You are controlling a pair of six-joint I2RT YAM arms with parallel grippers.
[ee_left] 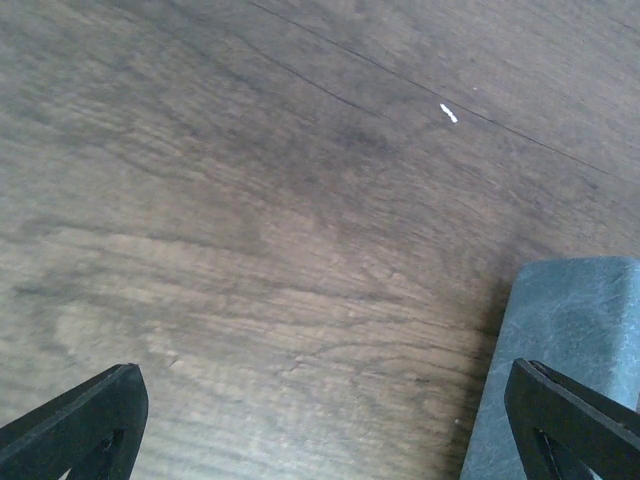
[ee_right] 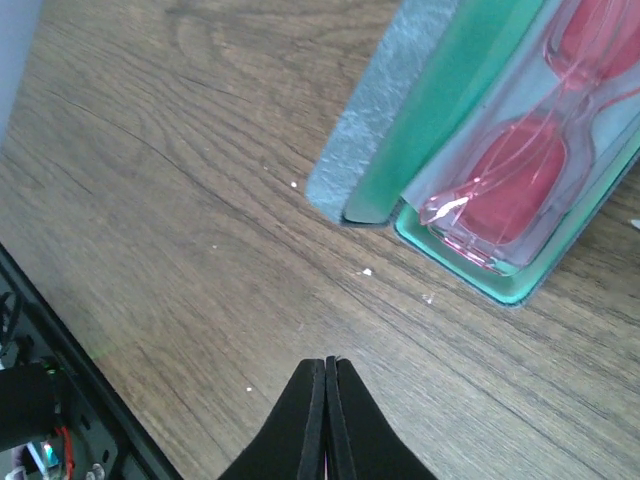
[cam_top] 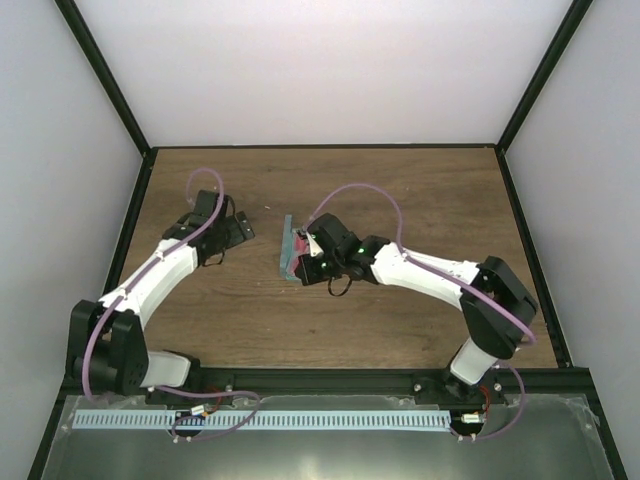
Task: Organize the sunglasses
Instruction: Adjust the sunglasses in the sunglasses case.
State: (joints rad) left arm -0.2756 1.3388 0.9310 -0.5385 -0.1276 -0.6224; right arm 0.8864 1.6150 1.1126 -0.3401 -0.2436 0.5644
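Observation:
The red translucent sunglasses (ee_right: 525, 165) lie folded inside the open case, on its green lining (ee_right: 440, 110). The case's grey-blue lid (ee_right: 385, 95) stands up on edge beside them. In the top view the case (cam_top: 288, 252) sits mid-table with the sunglasses (cam_top: 299, 243) showing red in it. My right gripper (ee_right: 326, 365) is shut and empty, just off the case's near end, right beside it in the top view (cam_top: 308, 262). My left gripper (ee_left: 322, 375) is open and empty over bare wood, left of the case (ee_left: 570, 330), and also shows in the top view (cam_top: 236, 232).
The wooden table (cam_top: 420, 200) is bounded by black frame posts and white walls. Small white specks (ee_right: 366, 271) lie on the wood near the case. The black table edge (ee_right: 60, 350) runs along the lower left of the right wrist view.

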